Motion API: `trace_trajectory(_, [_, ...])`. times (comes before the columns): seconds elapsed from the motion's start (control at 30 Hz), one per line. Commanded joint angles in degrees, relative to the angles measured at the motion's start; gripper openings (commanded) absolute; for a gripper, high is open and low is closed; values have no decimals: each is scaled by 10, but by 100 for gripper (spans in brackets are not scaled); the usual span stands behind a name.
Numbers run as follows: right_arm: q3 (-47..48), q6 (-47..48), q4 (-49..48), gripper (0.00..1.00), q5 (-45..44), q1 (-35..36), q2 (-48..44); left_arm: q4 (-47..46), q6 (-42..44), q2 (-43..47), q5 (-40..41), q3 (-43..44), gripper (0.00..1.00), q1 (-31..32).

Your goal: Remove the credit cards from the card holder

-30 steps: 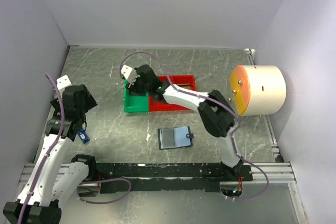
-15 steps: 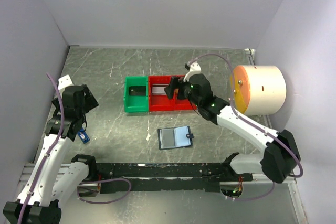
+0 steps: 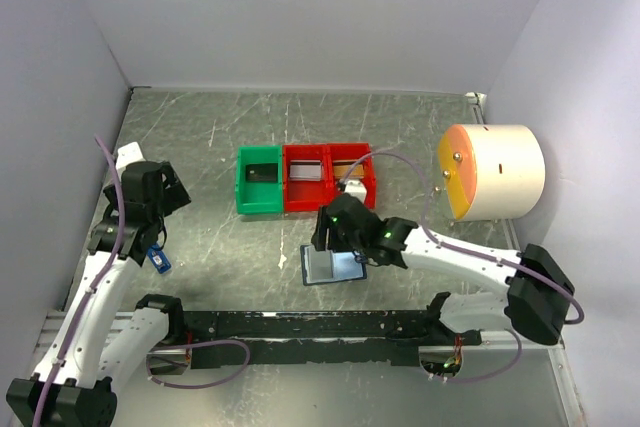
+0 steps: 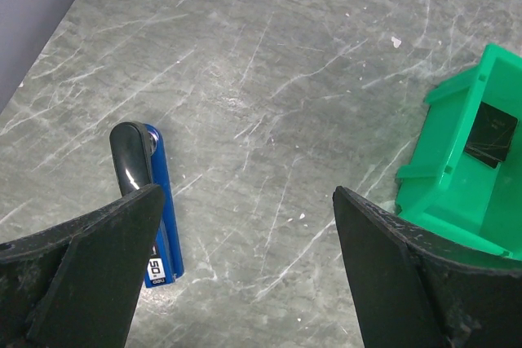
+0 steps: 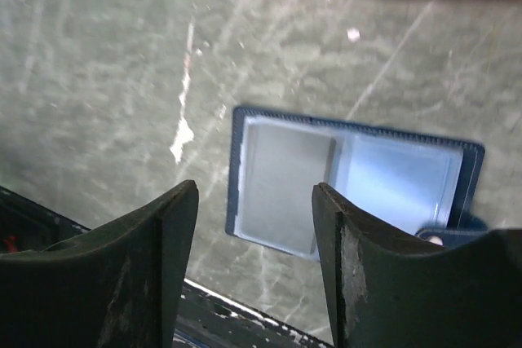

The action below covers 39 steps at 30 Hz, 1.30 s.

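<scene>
Top view: card holder [image 3: 345, 269] lies open and flat on the table [image 3: 200, 137], pockets up. Right gripper [image 3: 328, 245] hangs directly over it, on the half away from the snap tab [image 3: 362, 262]. Can't tell its finger spread here. Left gripper [image 3: 140, 225] is well apart from the holder on the left-arm side, near a blue and black stapler. Green bin [image 3: 243, 202] and red bin [image 3: 318, 205] sit just beyond the holder. Dark card [image 3: 262, 175] in the green one, grey card [image 3: 304, 173] in the red one, so I'd say some credit cards are already out.

Left wrist: left gripper [image 4: 245, 201] fingers wide, holding nothing. Holder not in frame.

Right wrist: right gripper [image 5: 254, 197] fingers wide, empty, above the holder [image 5: 400, 178]; contact not evident. The pocket away from the tab sits in the gap between the fingertips and shows a grey rectangle [image 5: 281, 189]. Probably a remaining card, can't confirm. The tab-side pocket is pale, off past one finger.

Step, my read: go down for that card.
- Line the fingers up on the card's exposed edge at the pocket mouth, not across the whole holder.
- Narrow the spread before touchdown.
- Pull along the pocket opening.
- The holder is light and loose, so it will likely drag along; pinning the tab half with the left arm would help.
</scene>
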<state>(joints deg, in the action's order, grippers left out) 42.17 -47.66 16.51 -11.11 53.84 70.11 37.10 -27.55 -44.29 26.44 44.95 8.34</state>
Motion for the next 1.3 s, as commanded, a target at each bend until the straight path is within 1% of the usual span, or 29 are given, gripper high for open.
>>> trace_trajectory(0.0, [30, -60, 70, 56, -92, 52, 37, -12, 8, -4, -11, 9, 97, -3])
trace_trajectory(0.17, [48, -69, 63, 55, -96, 85, 91, -11, 8, -9, -9, 9, 97, -3])
trace_trajectory(0.57, [88, -63, 71, 53, -96, 85, 192, -20, 18, -27, -30, 9, 97, -3])
trace_trajectory(0.67, [90, -61, 69, 53, -91, 84, 209, -23, 20, -32, -37, 8, 97, -3])
trace_trajectory(0.8, [94, -79, 96, 55, -102, 84, 239, -26, 23, -34, -46, 7, 97, -3])
trace_trajectory(1.0, [72, -85, 78, 58, -82, 85, 244, -27, 25, -38, -56, 8, 96, -3])
trace_trajectory(1.13, [66, -92, 82, 65, -82, 85, 230, -27, 24, -37, -55, 7, 96, -3])
trace_trajectory(1.27, [70, -86, 97, 68, -96, 85, 209, -27, 24, -33, -53, 6, 96, -3])
